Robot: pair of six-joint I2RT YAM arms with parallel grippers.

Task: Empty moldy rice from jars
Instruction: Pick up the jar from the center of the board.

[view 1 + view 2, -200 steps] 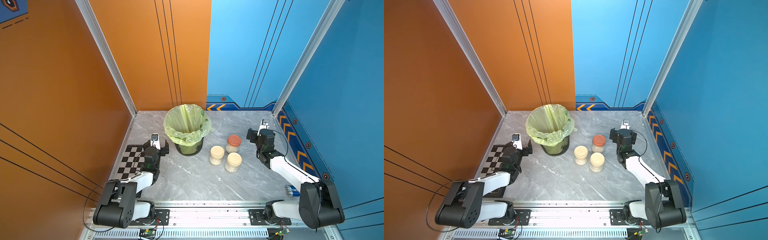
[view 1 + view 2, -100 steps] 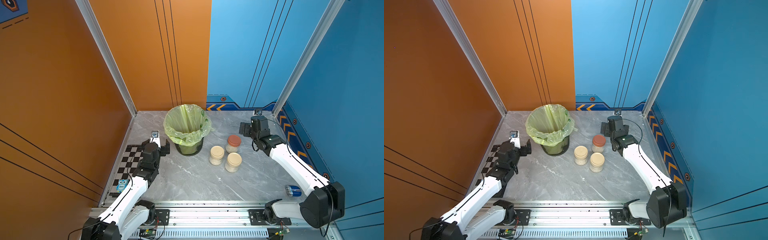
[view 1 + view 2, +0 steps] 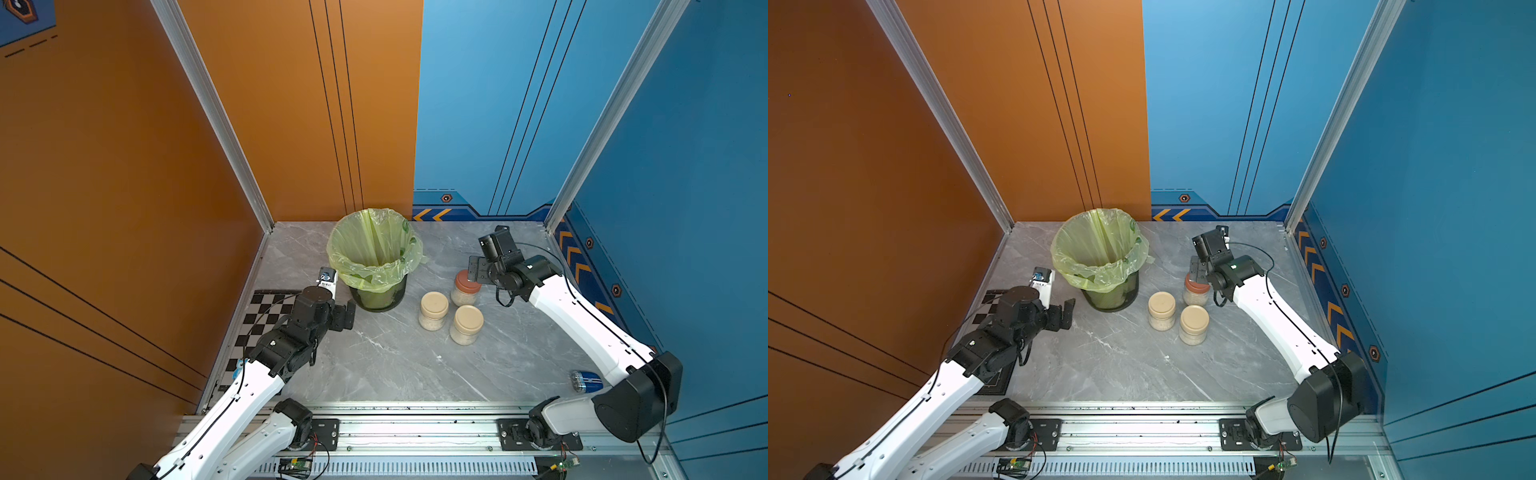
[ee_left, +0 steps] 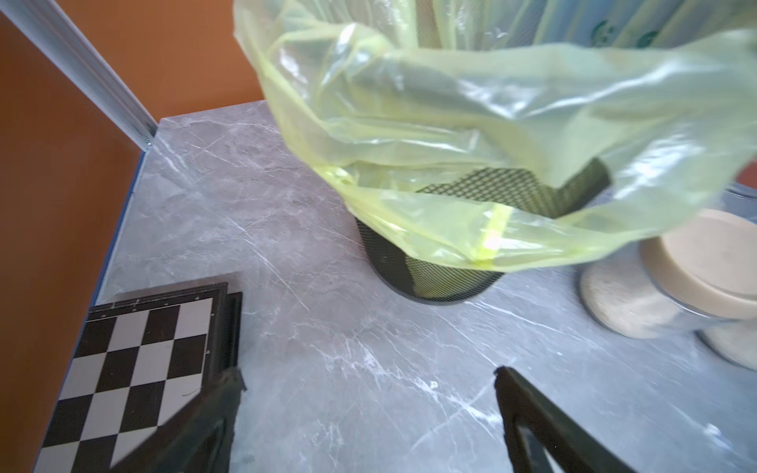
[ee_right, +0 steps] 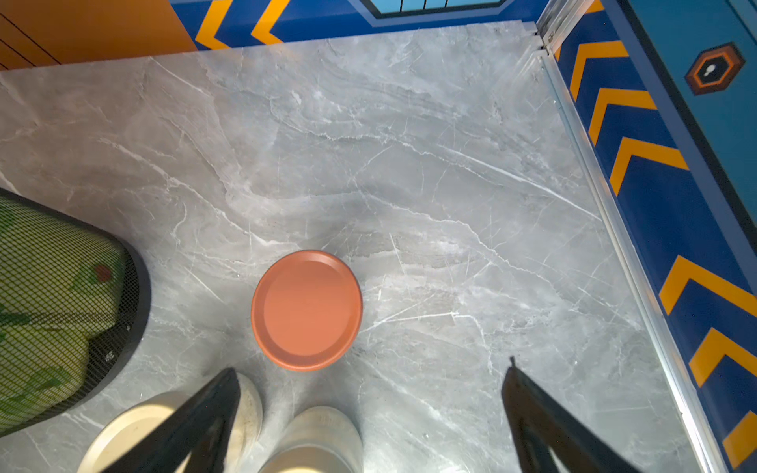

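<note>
Three lidded jars (image 3: pixel 466 328) of moldy rice (image 4: pixel 622 303), the pale grains showing through clear walls, stood clustered on the grey marble worktop (image 3: pixel 395 374), between its centre and right edge. They were just beside the mesh bin (image 3: pixel 378 297) lined with a green bag (image 3: pixel 374 245) near the back edge. The right gripper (image 5: pixel 370 366) hung over the red-lidded jar (image 5: pixel 306 310), jaws spread wide, holding nothing and clear of the lid. The two beige-lidded jars (image 3: pixel 433 309) stood nearer the front edge. The left gripper (image 4: pixel 366 372), likewise open and empty, pointed at the bin from beside the chessboard (image 3: pixel 266 316) on the left edge. What appeared to be a small blue can (image 3: pixel 584 381) lay near the front right corner.
</note>
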